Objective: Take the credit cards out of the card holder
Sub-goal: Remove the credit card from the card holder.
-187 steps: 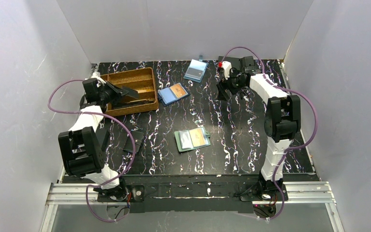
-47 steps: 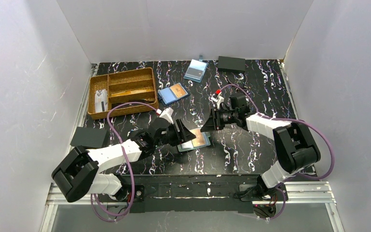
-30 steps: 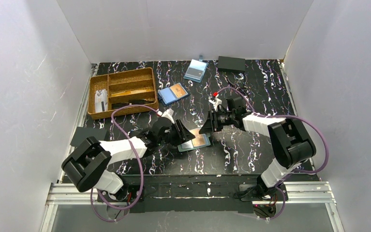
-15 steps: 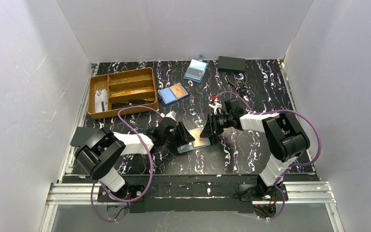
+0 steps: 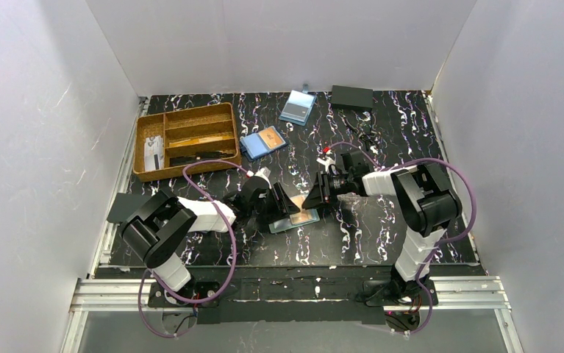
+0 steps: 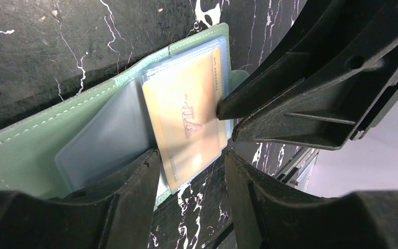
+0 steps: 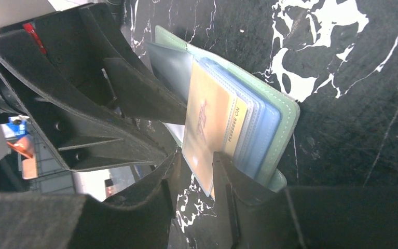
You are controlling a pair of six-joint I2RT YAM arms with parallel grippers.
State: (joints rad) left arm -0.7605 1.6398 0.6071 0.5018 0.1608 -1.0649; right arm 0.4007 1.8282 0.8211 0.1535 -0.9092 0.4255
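The card holder [image 5: 293,218] lies open and flat at mid tabletop [image 5: 367,243], between the two tools. It is probably light, thin and pliant. The gold card [image 6: 191,119] in its clear pocket looks stiff and slick, so expect it to slide rather than lift. Pinch the card's free end and pin the green cover. Both arms reach low, wrists near level, facing each other. The left tool [image 6: 192,163] and right tool [image 7: 196,163] stand part-open, each straddling a card edge and clamping nothing.

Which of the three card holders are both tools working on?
The green card holder, nearest the arm bases; the bright blue holder and pale-blue holder lie farther back.
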